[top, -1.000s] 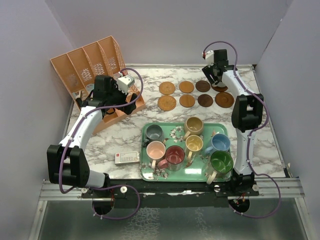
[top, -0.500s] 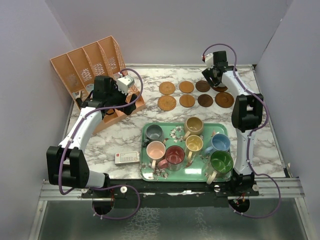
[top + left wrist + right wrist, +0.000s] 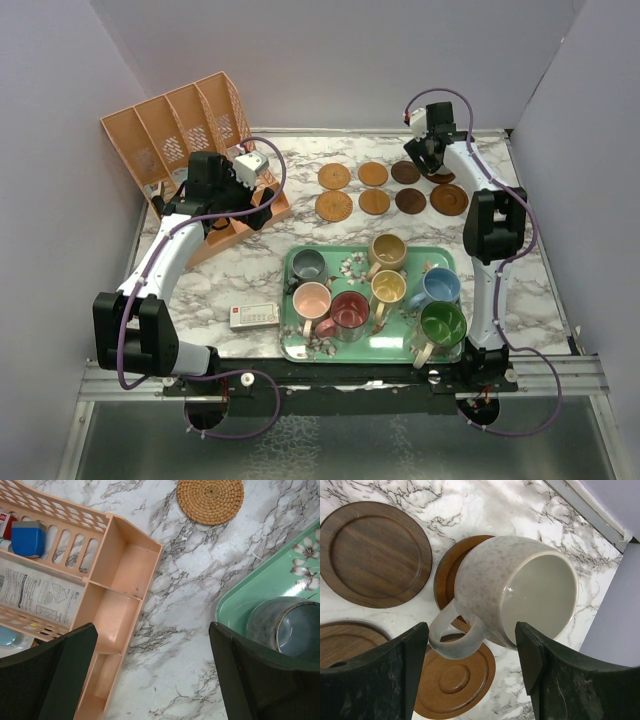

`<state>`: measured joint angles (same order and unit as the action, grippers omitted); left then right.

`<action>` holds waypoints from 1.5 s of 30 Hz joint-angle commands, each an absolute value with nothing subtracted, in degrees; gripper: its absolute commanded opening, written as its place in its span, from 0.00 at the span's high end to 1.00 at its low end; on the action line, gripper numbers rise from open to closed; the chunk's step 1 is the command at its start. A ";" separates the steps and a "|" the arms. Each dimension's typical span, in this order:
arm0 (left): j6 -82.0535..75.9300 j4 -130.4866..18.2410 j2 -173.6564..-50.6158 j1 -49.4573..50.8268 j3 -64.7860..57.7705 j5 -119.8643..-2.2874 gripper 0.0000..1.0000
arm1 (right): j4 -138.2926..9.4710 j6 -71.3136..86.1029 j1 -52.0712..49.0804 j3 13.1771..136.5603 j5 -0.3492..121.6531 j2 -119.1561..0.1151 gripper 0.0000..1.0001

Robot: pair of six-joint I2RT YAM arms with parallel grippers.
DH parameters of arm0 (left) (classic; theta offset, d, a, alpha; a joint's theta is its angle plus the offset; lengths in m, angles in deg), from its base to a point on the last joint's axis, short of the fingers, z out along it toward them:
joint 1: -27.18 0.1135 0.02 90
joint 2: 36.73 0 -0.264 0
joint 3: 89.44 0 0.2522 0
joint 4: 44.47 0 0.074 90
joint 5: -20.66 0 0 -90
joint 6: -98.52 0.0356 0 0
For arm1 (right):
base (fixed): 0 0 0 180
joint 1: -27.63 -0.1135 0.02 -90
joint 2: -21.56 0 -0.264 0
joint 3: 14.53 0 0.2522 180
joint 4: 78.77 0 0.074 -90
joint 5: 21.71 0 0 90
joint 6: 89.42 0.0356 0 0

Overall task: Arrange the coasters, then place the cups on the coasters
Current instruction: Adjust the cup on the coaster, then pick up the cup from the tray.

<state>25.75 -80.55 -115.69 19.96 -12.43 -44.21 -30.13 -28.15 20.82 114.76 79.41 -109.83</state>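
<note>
Right claw: open around the handle of the cream mug. The mug is upright, mouth turned toward the wrist camera and handle lying between the two fingers. It is positioned over a brown wooden coaster in the far right corner of the worktop; contact between mug base and coaster cannot be determined. The coasters are laid in two rows at the far centre of the worktop, the two leftmost woven, the others smooth wood. Seven mugs stand on the green floral tray at the near centre: grey mug, tan-brown mug, pink mug, dark red mug, yellow mug, blue mug, green mug. Left claw: fingers spread wide, nothing between them, hovering over bare marble between the orange organiser and the left end of the tray, with the grey mug just beside the right-hand finger in the wrist view
</note>
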 commanded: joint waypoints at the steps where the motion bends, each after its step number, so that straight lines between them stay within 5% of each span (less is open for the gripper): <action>1: 25.45 -79.43 -114.38 20.27 -12.96 -42.31 0.02 | -29.13 -28.13 20.69 116.02 79.20 -106.01 0.30; 16: 25.54 -79.38 -115.30 20.26 -12.92 -42.23 0.02 | -24.90 -26.94 20.67 118.83 71.35 -100.76 0.29; 33: 25.57 -79.17 -115.93 20.25 -13.16 -41.87 0.02 | -13.81 -28.43 18.28 89.86 42.77 -73.67 0.38; 45: 25.15 -79.10 -116.42 20.30 -13.19 -41.50 0.02 | -16.10 -28.19 11.88 73.22 43.16 -69.26 0.46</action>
